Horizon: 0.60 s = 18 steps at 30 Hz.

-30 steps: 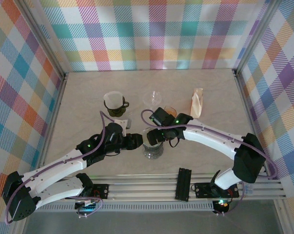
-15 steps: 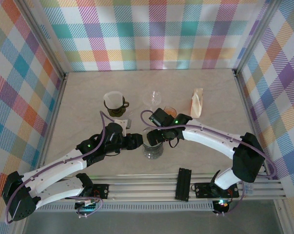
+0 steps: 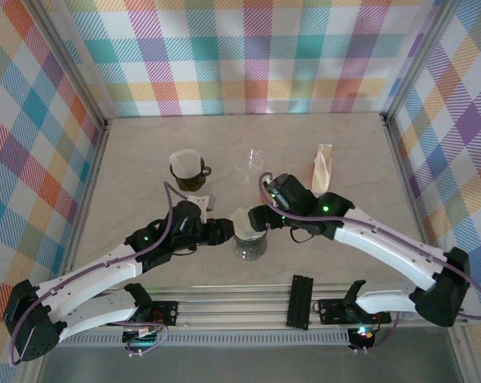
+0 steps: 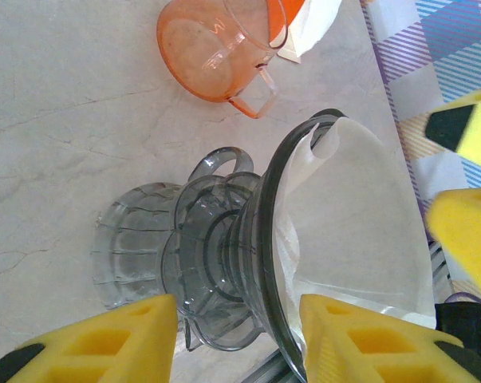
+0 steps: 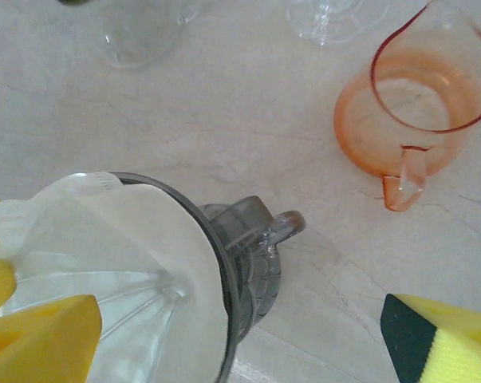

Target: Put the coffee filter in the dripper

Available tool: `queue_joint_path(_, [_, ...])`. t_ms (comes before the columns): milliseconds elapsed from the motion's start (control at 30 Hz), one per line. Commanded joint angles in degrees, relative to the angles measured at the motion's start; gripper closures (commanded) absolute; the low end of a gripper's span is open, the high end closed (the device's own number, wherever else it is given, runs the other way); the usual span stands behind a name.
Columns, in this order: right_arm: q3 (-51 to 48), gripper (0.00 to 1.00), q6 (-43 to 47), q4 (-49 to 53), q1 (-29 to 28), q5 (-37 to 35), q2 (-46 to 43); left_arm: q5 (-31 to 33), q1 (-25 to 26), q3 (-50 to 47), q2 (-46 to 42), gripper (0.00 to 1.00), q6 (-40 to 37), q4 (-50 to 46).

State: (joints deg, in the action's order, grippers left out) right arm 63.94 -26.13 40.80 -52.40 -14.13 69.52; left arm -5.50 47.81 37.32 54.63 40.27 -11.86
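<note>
Overhead, left gripper [image 3: 226, 231]: half closed, apparently clamped on the dripper [image 3: 250, 239] right at its fingertips.
Overhead, right gripper [image 3: 256, 217]: spread wide, holding nothing, directly above the coffee filter [image 3: 246, 221].
Overhead, doing it well: probably the left grip should steady the dripper while the right lifts straight up, clear of the paper.
Left wrist, dripper [image 4: 224, 263]: between the two fingers, its cone opening past the right-hand one.
Left wrist, coffee filter [image 4: 352, 231]: inside the cone; one folded edge pokes above the rim, so it may need pressing flat.
Right wrist, coffee filter [image 5: 128, 255]: seated in the dripper [image 5: 248, 239], close under one finger, off-centre in the open jaws.
Right wrist, orange jug [image 5: 408, 128]: ahead of the fingertips, apart from the dripper.
</note>
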Motion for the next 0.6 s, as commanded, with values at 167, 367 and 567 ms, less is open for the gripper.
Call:
queue_joint_path(167, [-5.4,0.09,-3.5,0.0,0.3,-2.4,-6.5,0.3,-0.5,-0.3,-2.7,0.49,0.1,0.8])
queue_joint_path(367, [-7.2,0.09,-4.2,-0.1,0.3,-2.6,-9.9,0.2,-0.5,1.1,-4.6,0.37,0.5,-0.3])
queue_joint_path(567, [-10.3,0.09,-4.7,-0.1,0.3,-1.1,-13.7,3.8,-0.5,2.1,-9.2,0.21,0.2,-4.5])
